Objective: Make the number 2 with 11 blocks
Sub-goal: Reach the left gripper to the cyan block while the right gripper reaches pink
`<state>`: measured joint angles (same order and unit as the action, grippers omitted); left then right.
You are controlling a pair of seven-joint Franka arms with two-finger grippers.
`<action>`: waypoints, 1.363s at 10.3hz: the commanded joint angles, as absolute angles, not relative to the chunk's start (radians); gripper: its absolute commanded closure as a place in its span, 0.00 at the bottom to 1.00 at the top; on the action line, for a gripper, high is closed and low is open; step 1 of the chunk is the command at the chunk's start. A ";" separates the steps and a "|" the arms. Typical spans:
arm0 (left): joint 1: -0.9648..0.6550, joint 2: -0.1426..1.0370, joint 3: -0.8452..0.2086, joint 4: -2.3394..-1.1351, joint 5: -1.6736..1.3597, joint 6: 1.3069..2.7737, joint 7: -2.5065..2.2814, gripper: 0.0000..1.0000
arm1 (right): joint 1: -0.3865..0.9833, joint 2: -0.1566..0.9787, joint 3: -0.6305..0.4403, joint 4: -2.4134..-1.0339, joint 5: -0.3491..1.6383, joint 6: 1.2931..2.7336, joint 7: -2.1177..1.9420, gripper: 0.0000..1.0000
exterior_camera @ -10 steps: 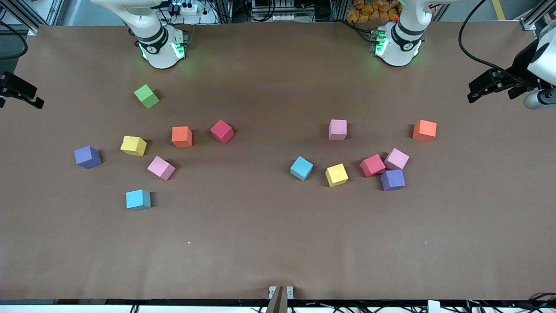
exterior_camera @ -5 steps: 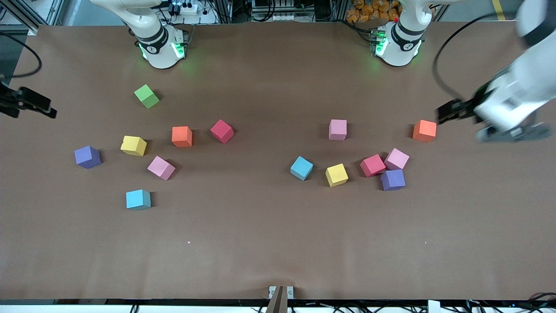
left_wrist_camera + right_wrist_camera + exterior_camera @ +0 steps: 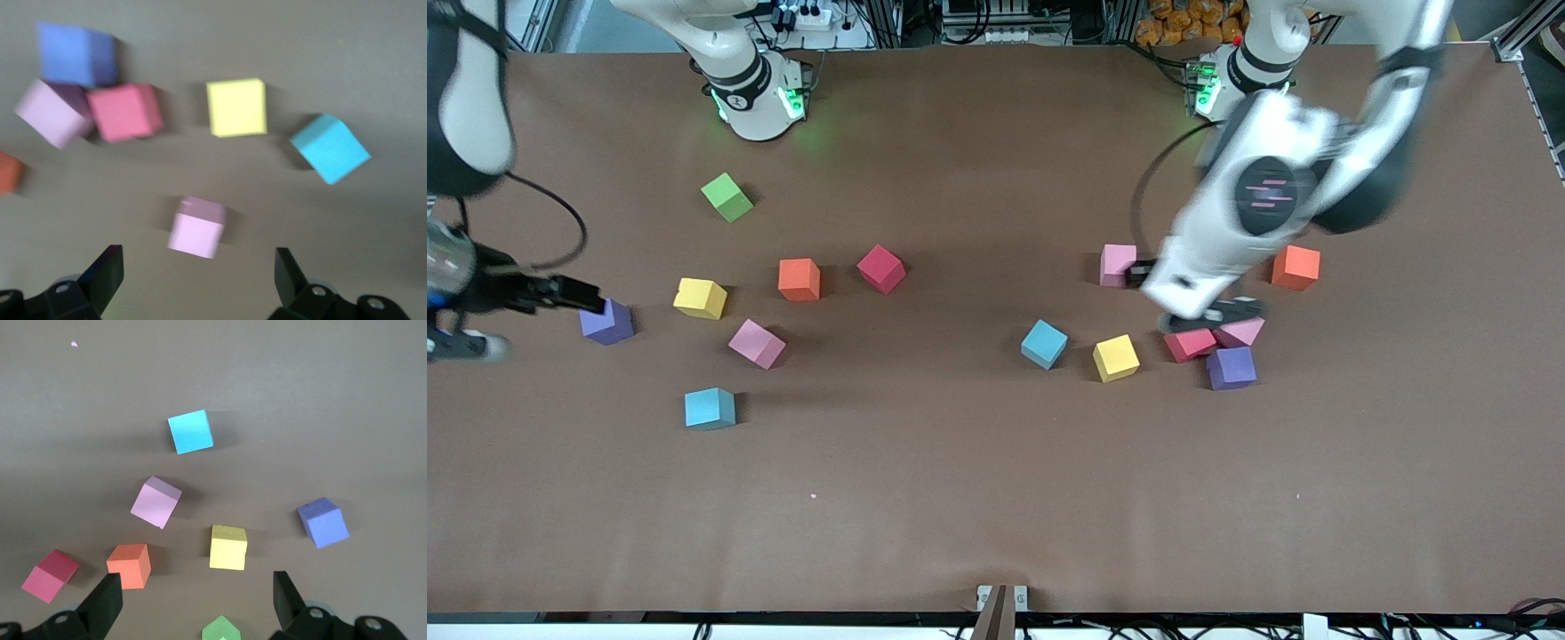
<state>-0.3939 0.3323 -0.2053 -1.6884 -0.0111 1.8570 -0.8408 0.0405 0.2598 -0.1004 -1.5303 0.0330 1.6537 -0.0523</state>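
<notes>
Both arms were out over the counter (image 3: 978,498), and nothing had been built: the blocks lay loose in two scattered groups, no digit anywhere.

The left gripper (image 3: 193,273) hung with its jaws wide and empty over a pink block (image 3: 1118,264) at the left arm's end. Nearer the camera sat a blue block (image 3: 1044,343) and a yellow block (image 3: 1116,357), a little apart. Beside them came a tight cluster: a red block (image 3: 1190,344), a second pink block (image 3: 1240,332) and a purple block (image 3: 1232,367), touching or nearly so, partly under the arm in the front view. An orange block (image 3: 1296,267) sat alone, toward the counter's end.

The right gripper (image 3: 193,597) also stood open, holding nothing, at the right arm's end. In the front view its black fingers (image 3: 560,292) reached just over another purple block (image 3: 607,323). Spread out from there: a second yellow block (image 3: 700,298), a second orange block (image 3: 799,278) and a second red block (image 3: 881,268), well spaced in a rough row. A third pink block (image 3: 757,343) lay nearer the camera, and a second blue block (image 3: 710,408) nearer still. A green cube (image 3: 727,196) sat by itself near the right arm's base (image 3: 756,98).
</notes>
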 commanded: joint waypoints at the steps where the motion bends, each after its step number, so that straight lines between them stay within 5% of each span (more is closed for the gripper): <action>1: -0.501 0.467 -0.196 -1.661 0.026 1.981 -1.166 0.00 | 0.078 0.299 -0.106 -1.514 0.049 1.669 -0.043 0.00; 6: -0.574 0.603 -0.193 -1.632 0.031 2.216 -1.634 0.00 | 0.153 0.333 -0.106 -1.693 0.057 1.799 0.301 0.00; 14: -0.574 0.690 -0.183 -1.631 0.104 2.299 -1.678 0.00 | 0.133 0.387 -0.106 -1.825 0.058 1.987 0.575 0.00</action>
